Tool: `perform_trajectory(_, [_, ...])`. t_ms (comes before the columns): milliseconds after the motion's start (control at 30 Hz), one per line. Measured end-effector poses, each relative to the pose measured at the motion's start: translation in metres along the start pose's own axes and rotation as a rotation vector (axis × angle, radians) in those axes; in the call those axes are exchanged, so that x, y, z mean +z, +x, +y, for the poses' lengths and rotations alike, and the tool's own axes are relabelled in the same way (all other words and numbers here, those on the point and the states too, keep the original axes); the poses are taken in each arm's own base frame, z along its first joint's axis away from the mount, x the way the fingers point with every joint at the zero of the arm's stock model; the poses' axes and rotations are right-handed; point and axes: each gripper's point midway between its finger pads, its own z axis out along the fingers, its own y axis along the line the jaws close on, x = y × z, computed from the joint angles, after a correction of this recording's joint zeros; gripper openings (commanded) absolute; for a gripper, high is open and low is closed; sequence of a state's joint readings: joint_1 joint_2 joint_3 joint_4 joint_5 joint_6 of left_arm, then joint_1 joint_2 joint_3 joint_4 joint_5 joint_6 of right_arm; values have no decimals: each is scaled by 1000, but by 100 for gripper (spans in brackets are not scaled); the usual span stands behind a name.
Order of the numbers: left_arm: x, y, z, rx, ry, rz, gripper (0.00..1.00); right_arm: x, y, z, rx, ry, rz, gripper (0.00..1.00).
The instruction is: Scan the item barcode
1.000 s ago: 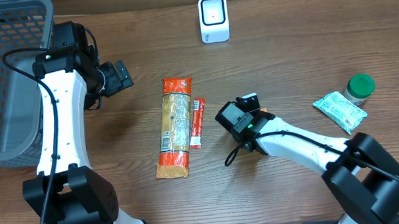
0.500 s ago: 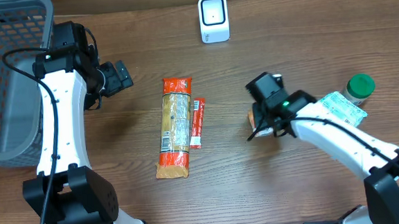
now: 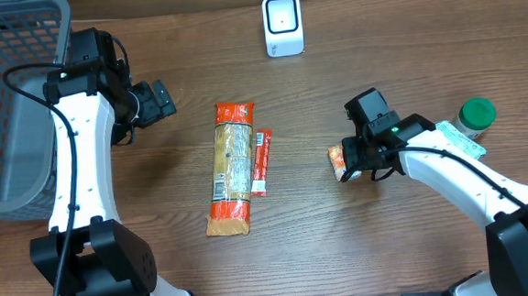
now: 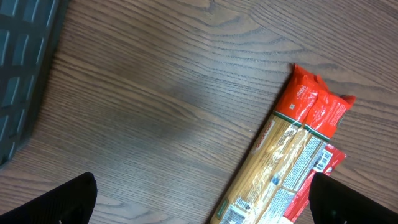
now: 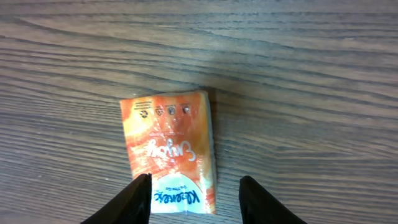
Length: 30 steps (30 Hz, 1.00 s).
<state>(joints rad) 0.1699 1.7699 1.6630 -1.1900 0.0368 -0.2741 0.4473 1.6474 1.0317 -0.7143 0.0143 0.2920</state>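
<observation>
OK, orange packet (image 3: 339,161) lies on the table (image 3: 378,58), well apart from the scanner (image 3: 282,25), toward the robot and a bit right of it. Right gripper (image 5: 194,190) hovers above one end of the packet, part-way open. One finger is above the packet's edge and the other stands off it with a gap, so no clamp visible. Pasta pack (image 3: 232,168) and a red snack bar (image 3: 261,164) touching its side lie robot-side and slightly left of the scanner. Left gripper (image 3: 160,97) is wide and empty, further left of the scanner, near the grey basket (image 3: 3,90). Green-lidded jar (image 3: 476,114) and green sachet (image 3: 448,146) sit far right of the scanner.
</observation>
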Motion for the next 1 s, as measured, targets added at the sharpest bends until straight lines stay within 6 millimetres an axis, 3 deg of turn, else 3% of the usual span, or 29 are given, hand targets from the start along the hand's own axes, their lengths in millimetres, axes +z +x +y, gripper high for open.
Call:
perform_trajectory(667, [0,0,0,0,0,0,100,2,-13,-12,32,-128,-14,38])
perform_trajectory(900, [0,0,0,0,0,0,100,15,0,-12,28,-145,2,34])
perform_trajectory(1000, [0,0,0,0,0,0,100,19,-4,-8,24,-171,-15,34])
